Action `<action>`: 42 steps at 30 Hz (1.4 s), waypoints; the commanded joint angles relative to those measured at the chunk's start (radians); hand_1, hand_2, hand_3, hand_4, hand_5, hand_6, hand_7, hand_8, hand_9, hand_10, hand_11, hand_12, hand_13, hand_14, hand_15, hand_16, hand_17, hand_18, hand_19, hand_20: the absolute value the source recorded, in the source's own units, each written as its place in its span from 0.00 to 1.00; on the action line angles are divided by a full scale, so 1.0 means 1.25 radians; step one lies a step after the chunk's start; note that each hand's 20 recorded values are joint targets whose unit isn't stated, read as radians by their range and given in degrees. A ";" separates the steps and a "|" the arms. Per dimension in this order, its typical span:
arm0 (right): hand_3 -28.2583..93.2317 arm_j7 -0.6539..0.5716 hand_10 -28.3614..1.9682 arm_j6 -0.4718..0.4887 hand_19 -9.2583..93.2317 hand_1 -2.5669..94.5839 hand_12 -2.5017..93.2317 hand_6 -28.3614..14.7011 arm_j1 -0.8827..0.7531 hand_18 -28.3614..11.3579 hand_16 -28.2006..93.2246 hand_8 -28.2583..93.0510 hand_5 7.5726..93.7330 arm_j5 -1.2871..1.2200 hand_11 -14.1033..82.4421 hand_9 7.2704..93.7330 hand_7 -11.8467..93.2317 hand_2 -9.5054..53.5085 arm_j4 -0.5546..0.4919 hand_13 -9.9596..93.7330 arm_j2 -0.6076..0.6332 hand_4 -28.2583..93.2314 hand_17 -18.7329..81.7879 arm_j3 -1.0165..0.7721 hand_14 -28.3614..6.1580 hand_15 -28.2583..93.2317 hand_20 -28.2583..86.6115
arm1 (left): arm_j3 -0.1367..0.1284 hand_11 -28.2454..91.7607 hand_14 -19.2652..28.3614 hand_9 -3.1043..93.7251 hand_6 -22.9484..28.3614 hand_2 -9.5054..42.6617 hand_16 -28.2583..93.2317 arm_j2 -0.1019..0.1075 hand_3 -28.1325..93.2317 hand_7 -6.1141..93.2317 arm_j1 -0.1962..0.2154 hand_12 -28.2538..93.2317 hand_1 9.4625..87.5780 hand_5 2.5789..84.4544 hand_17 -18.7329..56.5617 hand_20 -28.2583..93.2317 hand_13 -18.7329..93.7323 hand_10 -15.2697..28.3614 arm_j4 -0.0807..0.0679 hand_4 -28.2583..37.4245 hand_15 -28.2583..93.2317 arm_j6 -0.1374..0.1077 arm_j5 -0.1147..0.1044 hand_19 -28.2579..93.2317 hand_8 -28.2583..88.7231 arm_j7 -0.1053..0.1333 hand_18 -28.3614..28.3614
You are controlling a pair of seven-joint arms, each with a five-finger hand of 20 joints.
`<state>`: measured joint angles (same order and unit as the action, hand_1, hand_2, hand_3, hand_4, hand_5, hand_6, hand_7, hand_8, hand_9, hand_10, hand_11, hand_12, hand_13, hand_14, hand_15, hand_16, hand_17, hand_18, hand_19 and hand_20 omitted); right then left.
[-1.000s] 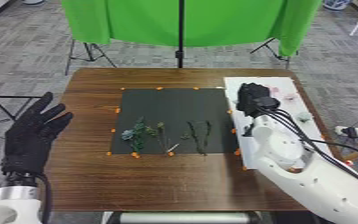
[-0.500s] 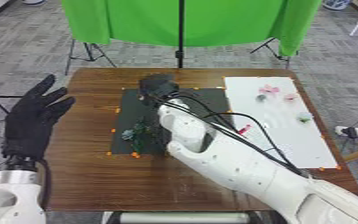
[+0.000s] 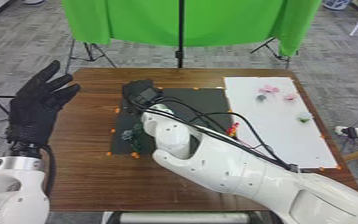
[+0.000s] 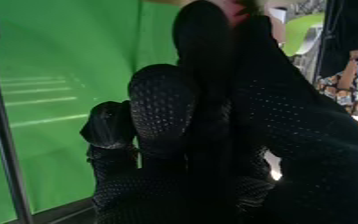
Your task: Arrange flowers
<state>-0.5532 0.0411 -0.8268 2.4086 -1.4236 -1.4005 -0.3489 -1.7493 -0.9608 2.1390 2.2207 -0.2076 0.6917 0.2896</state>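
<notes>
My right hand (image 3: 143, 92) is over the far left corner of the black mat (image 3: 208, 99), its forearm slanting across the mat; the thumb presses against a finger, pinching a small pinkish piece (image 4: 238, 16) at the tips — I can't tell exactly what it is. My left hand (image 3: 40, 106) hangs by the table's left edge, fingers spread and straight; a bluish flower (image 3: 127, 134) and dark green foliage (image 3: 138, 139) lie on the mat's left part; on the white sheet (image 3: 282, 146) lie two pink blossoms (image 3: 269, 89), a greyish bloom (image 3: 261, 97) near them — and a pale, green-tinged flower (image 3: 303, 117) nearer me.
</notes>
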 commanded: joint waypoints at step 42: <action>0.85 -0.038 0.51 0.127 0.99 0.38 0.20 0.68 -0.166 0.15 0.35 0.12 0.64 -0.094 0.52 0.73 0.27 0.00 -0.297 0.68 0.249 0.00 0.41 -0.318 0.50 0.87 0.73 | -0.029 0.42 0.93 0.37 0.58 0.29 0.17 -0.054 0.88 0.20 0.153 0.32 0.18 0.40 0.12 0.38 0.38 0.77 -0.002 0.05 0.62 -0.024 -0.048 0.66 0.15 0.048 0.91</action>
<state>-0.5334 0.2682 -0.9900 2.3610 -1.6564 -1.3365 -0.5812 -1.7876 -0.9955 2.2571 2.2278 -0.2067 0.6795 0.3081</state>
